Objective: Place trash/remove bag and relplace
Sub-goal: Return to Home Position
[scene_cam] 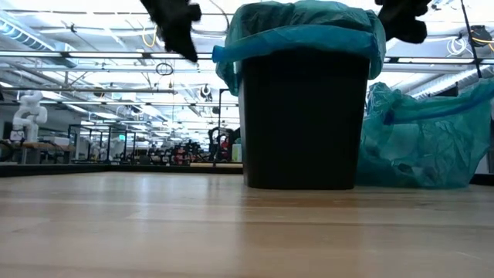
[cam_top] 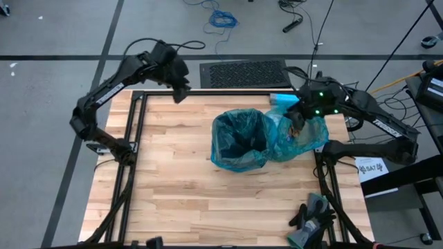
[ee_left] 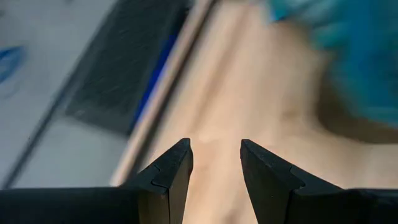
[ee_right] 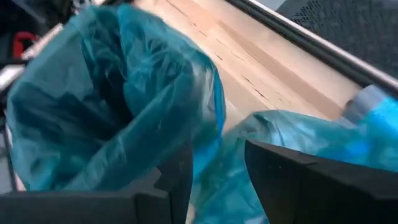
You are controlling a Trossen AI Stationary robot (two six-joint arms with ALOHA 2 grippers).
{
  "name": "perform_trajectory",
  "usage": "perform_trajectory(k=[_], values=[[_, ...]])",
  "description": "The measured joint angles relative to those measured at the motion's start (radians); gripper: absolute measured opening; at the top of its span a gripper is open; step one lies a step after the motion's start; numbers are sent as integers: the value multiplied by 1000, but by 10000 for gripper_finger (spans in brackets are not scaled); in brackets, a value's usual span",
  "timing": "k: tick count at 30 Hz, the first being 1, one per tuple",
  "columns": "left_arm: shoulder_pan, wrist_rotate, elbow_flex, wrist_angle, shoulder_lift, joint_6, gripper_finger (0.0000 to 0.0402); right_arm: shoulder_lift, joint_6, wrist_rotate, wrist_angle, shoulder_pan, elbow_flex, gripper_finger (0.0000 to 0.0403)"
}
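- Blue-lined black plastic bin (scene_cam: 301, 123) stands on wooden table (cam_top: 173, 187).
- Touching it: filled blue plastic bag (cam_top: 308, 138).
- Raised at far edge: left gripper (cam_top: 181, 93), parted, empty.
- Above that bag: right gripper (cam_top: 297, 121), likewise.

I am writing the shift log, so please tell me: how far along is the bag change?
Done: the black bin wears a blue bag folded over its rim, and a filled bag lies beside it on the table. In hand: nothing; the left gripper, near the table's far edge, and the right gripper, above the filled bag, are open. Left: probably only parking the arms.
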Motion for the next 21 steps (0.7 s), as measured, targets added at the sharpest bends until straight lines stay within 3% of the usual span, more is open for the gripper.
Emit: perform_trajectory(k=[5,10,14,19,21], values=[[0,309,0,-3,-88,12,141,-68,-118,-5,82,0,-61,139],[1,418,-46,5,-162,8,141,-189,-130,-87,241,0,-235,139],[1,517,-211,38,-240,9,141,-289,-83,-153,342,0,-390,139],[-16,744,-458,241,-365,-29,141,-377,-46,-244,511,1,-527,139],[-17,760,-550,319,-410,-94,141,-403,-33,-243,558,0,-572,139]])
